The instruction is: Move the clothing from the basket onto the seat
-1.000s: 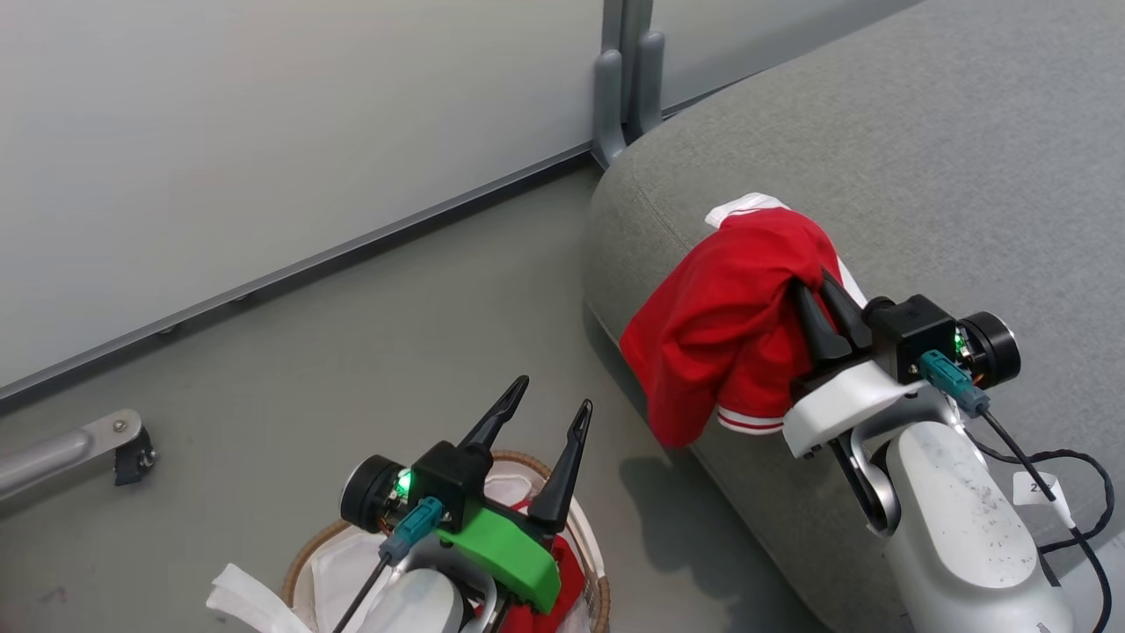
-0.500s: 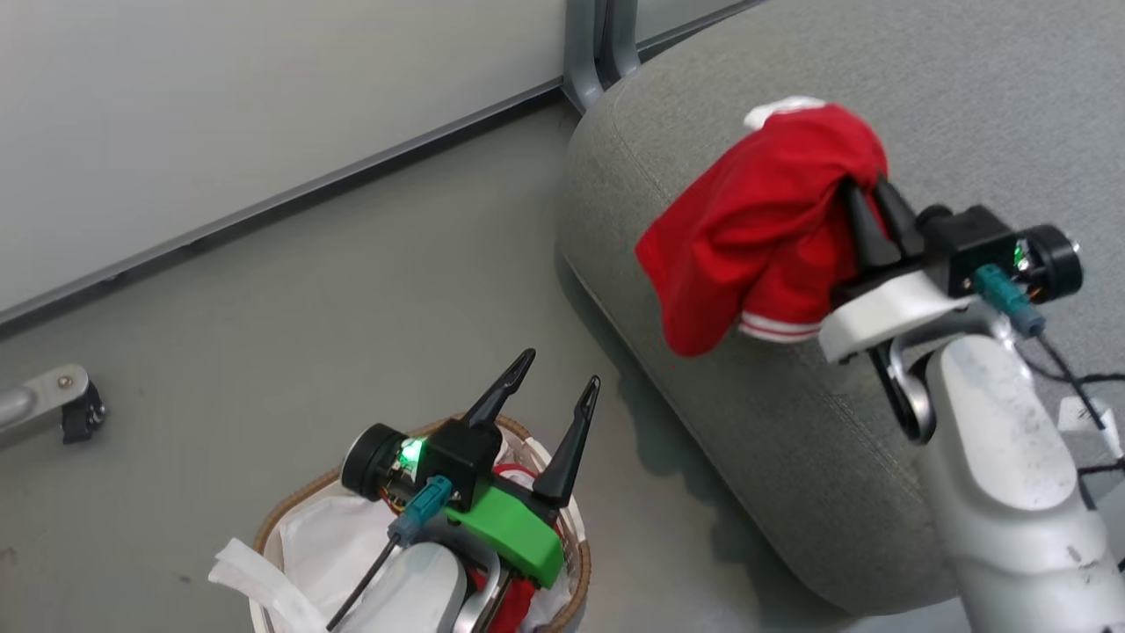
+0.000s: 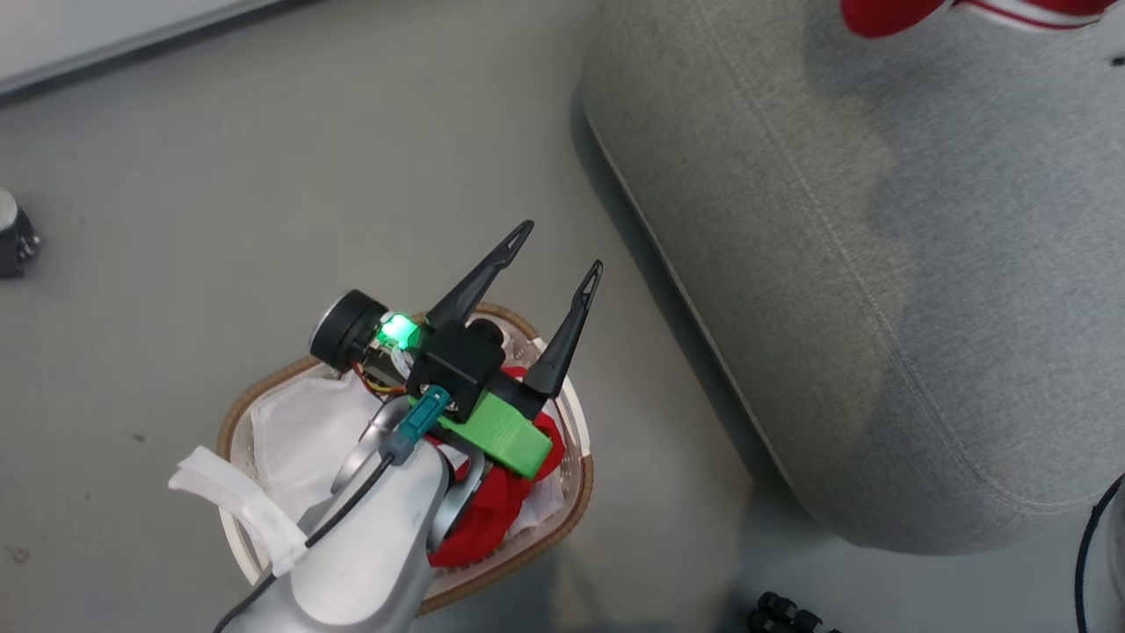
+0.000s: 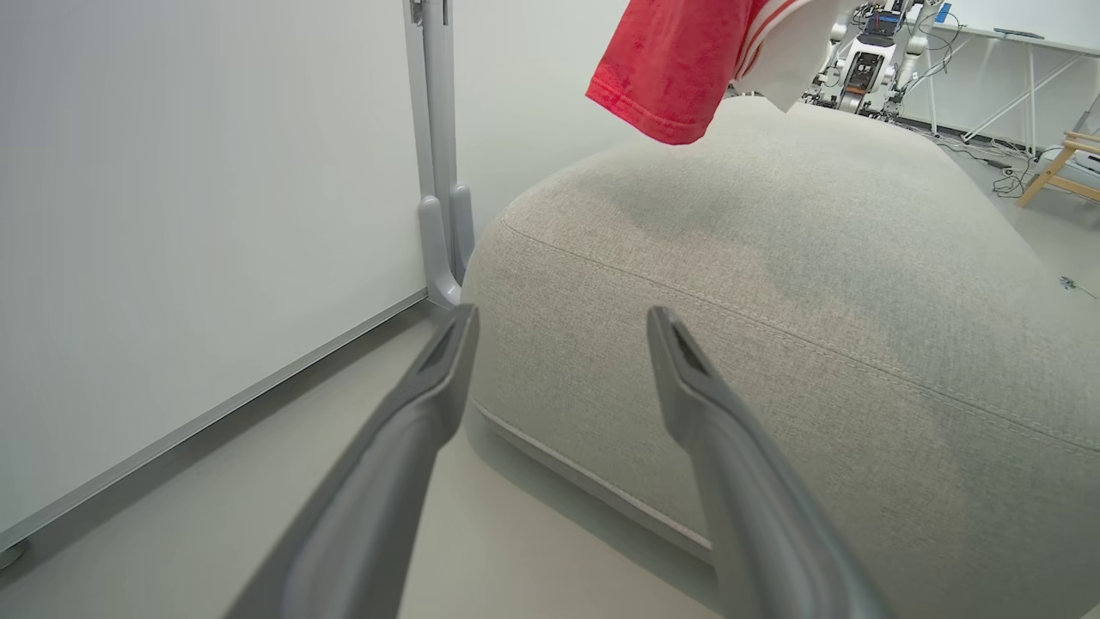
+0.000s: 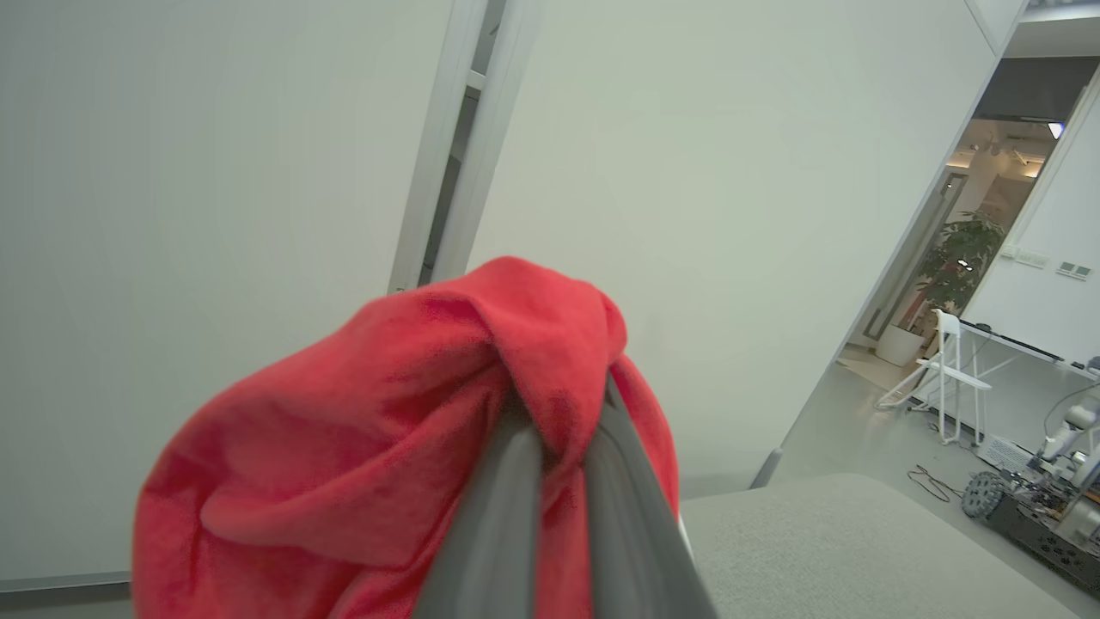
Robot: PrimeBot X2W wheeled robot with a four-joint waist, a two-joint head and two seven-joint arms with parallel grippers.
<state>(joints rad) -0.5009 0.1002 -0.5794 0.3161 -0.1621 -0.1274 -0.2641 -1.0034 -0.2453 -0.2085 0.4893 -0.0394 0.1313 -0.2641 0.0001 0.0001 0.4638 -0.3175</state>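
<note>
Our head camera has tipped down since the earlier frame, leaving the red shirt [image 3: 967,10] at that view's top edge. We carry it pinched in the right gripper [image 5: 563,421], hanging above the seat [image 3: 835,264], inward of its left edge. Our left gripper [image 3: 562,246] hovers spread over the basket [image 3: 264,387], where more red cloth [image 3: 492,519] waits. Next, we judge: lower, then release.

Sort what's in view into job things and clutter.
Job: basket, red clothing inside it, seat, red garment held by right gripper, open left gripper.
Lying about: white chair, potted plant, floor cable.
</note>
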